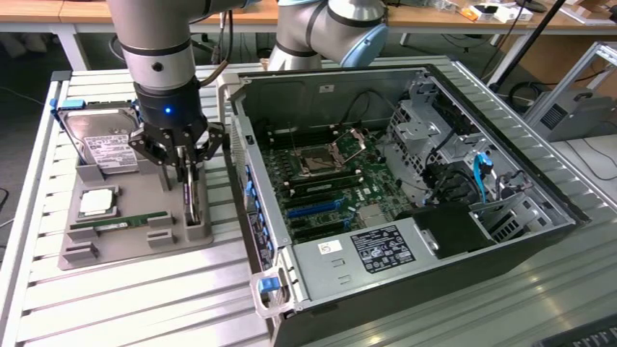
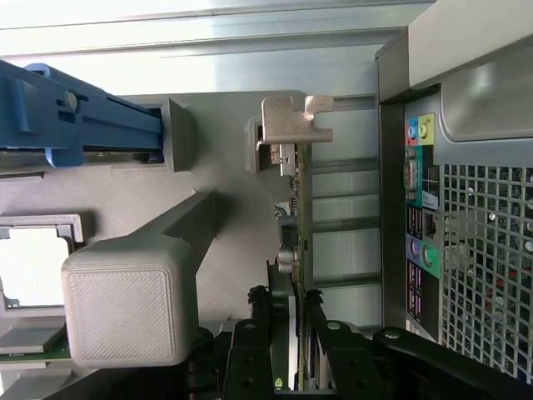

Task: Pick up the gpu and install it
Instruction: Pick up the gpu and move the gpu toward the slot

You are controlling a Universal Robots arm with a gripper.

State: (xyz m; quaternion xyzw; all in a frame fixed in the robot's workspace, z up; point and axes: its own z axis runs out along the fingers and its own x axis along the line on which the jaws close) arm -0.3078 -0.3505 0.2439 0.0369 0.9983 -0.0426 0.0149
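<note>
Wrist view: gripper point(image 2: 293, 333) jaws straddle gpu point(image 2: 293, 208) edge, bracket visible.

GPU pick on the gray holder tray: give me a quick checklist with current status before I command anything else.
1. Claw over the GPU: ok, its fingers straddle the card's edge in the wrist view.
2. Firm grip on the card: cannot tell.
3. GPU standing upright in the gray holder tray: ok.
4. Metal end bracket free of the tray post: cannot tell.
5. Computer case open with motherboard exposed: ok.
6. Hard drive apart from the claw: ok.
</note>
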